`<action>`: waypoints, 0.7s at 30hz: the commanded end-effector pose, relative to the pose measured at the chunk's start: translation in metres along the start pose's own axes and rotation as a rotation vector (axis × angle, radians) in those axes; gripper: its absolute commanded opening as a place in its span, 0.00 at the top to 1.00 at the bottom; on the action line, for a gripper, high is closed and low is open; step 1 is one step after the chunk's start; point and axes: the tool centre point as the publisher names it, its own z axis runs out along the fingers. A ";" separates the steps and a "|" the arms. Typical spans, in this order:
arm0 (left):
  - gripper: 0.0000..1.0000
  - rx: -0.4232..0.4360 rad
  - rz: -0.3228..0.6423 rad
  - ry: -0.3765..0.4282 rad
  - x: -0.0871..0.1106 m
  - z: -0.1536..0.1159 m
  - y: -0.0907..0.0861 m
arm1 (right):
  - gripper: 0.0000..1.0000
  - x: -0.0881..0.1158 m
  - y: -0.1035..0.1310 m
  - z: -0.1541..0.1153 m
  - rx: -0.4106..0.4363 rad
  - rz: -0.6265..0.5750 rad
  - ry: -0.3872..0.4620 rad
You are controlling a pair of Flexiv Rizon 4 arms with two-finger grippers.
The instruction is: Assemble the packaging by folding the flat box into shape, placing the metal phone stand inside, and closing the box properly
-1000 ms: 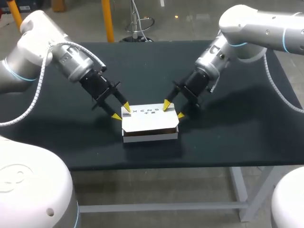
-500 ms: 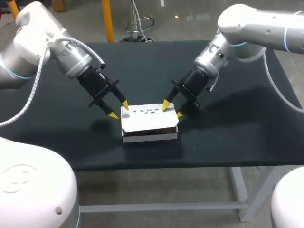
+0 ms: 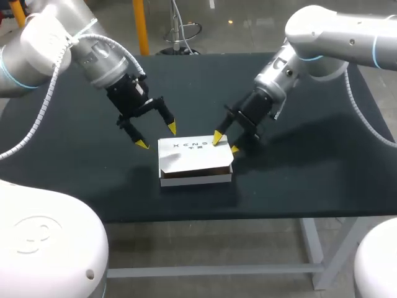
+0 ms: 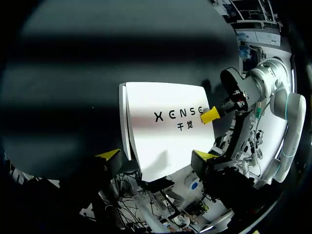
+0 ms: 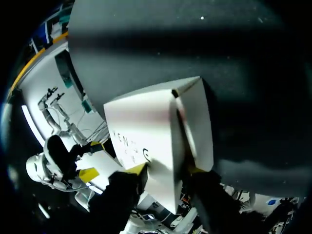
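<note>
- One white box [image 3: 194, 160] lay with its lid down at the centre of the frame, on the dark table [image 3: 310, 174].
- The left gripper [image 3: 157, 136] hung spread wide just off the box's upper left corner, touching nothing; in its wrist view the box lay ahead of its tips.
- The right gripper [image 3: 226, 143] stood narrow over the upper right corner, one tip on the lid, the other against the side wall, pinching that edge.
</note>
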 end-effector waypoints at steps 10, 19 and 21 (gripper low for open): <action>0.00 0.107 0.619 -0.315 0.021 -0.015 0.027 | 0.51 0.000 0.000 0.000 -0.001 0.000 -0.001; 0.00 -0.010 0.821 -0.424 0.022 -0.015 0.032 | 0.51 0.000 0.000 0.000 -0.001 0.000 -0.001; 0.00 -0.010 0.821 -0.424 0.022 -0.015 0.032 | 0.52 0.000 0.000 0.000 -0.001 0.000 -0.001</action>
